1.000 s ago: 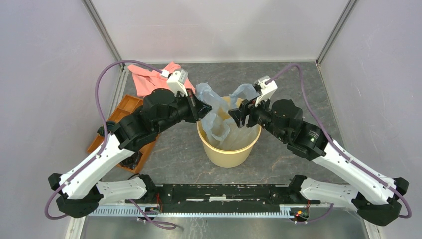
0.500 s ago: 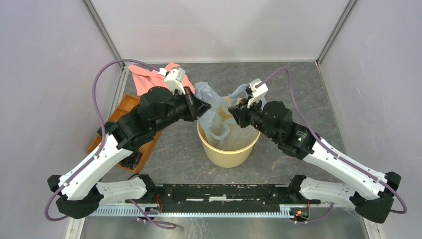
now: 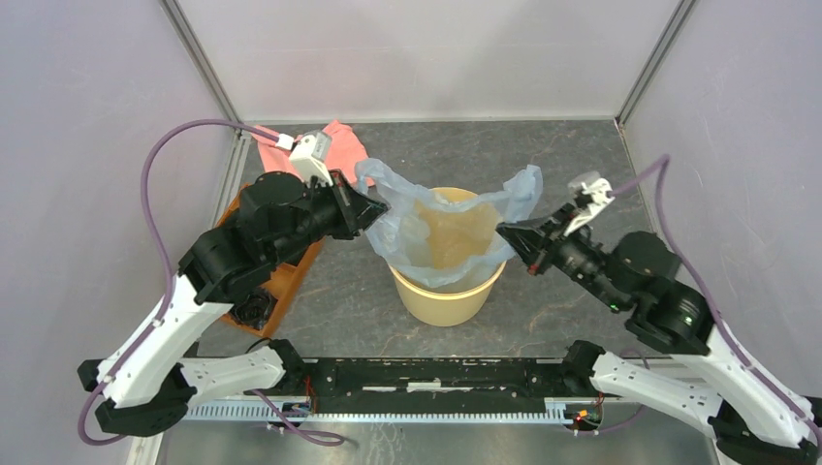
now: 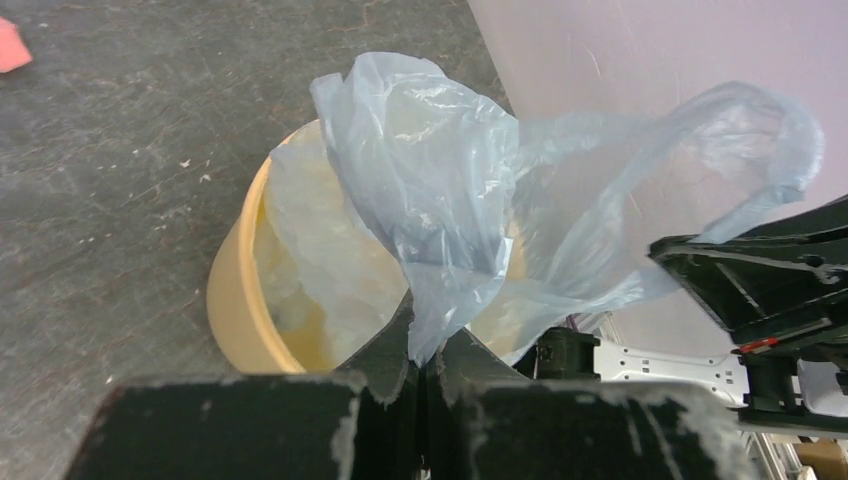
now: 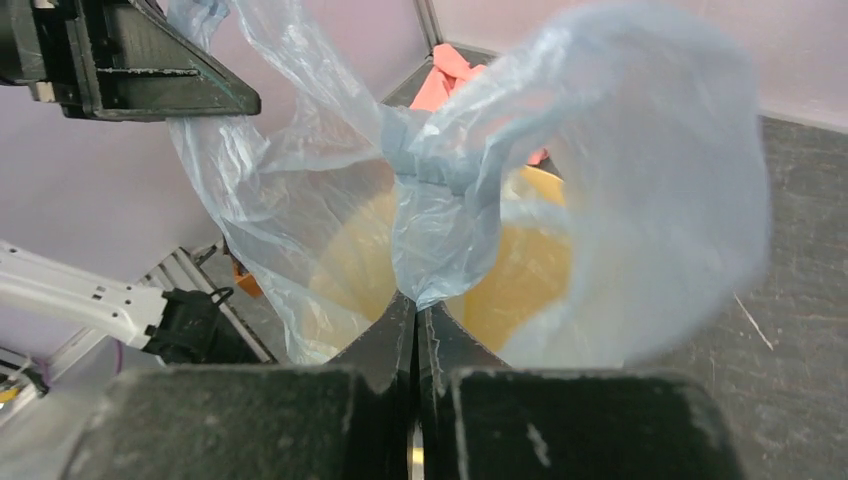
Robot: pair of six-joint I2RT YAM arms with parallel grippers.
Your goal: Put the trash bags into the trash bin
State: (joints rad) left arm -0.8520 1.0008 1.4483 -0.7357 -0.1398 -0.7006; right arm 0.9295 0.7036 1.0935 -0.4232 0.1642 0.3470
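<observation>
Both the left gripper [image 3: 381, 201] and the right gripper [image 3: 506, 233] are clenched on the bag [image 3: 390, 231], each pinching one side of its mouth. The left gripper sits just left of the bin [image 3: 446, 305], above and outside the rim. In its wrist view the two fingers [image 4: 385, 350] are pressed tight together, and a bunched fold of film rises from the seam between their tips. The right gripper is just off the bin's right rim. Its wrist view shows the same: the fingers [image 5: 385, 335] are shut, with a twisted neck of film coming up from between them. Between the two grips the bag is drawn wide open over the bin, wider than the rim. Its lower part hangs down inside, and its left side and near edge run down inside the rim. One handle loop stands up beside the left gripper, and another stands up at the far right, beyond the right gripper's tips. The bin's yellow wall shows through the film. The bin stands upright near the middle of the table [image 3: 582, 165]. A pink cloth [image 3: 339, 140] lies in the far-left corner behind the left arm. An orange tray [image 3: 281, 286] sits at the left edge, partly hidden under that arm. Both are apart from the bin.
</observation>
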